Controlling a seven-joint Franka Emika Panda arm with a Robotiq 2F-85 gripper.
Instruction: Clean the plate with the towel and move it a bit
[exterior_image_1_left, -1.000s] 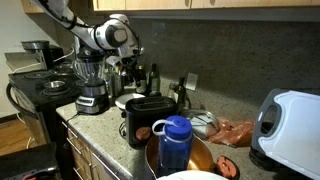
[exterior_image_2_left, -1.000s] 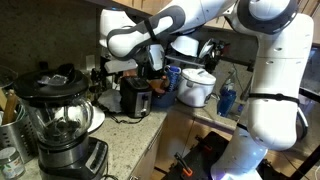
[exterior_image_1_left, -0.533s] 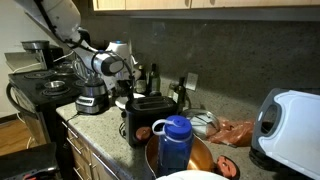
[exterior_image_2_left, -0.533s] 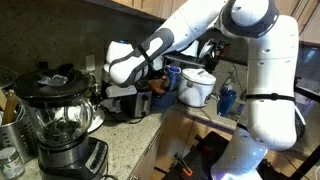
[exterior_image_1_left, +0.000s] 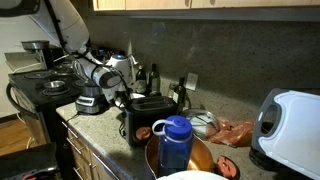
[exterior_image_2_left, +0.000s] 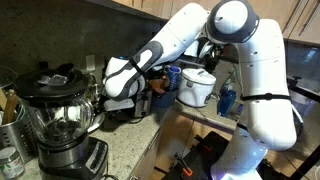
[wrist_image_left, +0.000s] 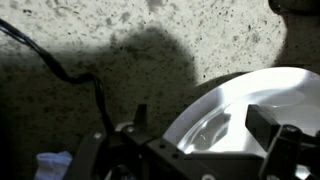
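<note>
A white plate lies on the speckled counter and fills the right of the wrist view. In an exterior view its edge shows between the blender and the toaster. My gripper is open and empty, hovering low over the plate's left rim with one finger on each side of the rim. It hangs beside the toaster in both exterior views. A bit of blue and white cloth, perhaps the towel, shows at the lower left of the wrist view.
A black toaster stands right next to the plate. A blender stands on its other side. A black cord crosses the counter. A blue bottle and an orange bowl are near the camera.
The arm has come down from above the toaster to just over the plate. The gripper stays open. Nothing on the counter has moved.
</note>
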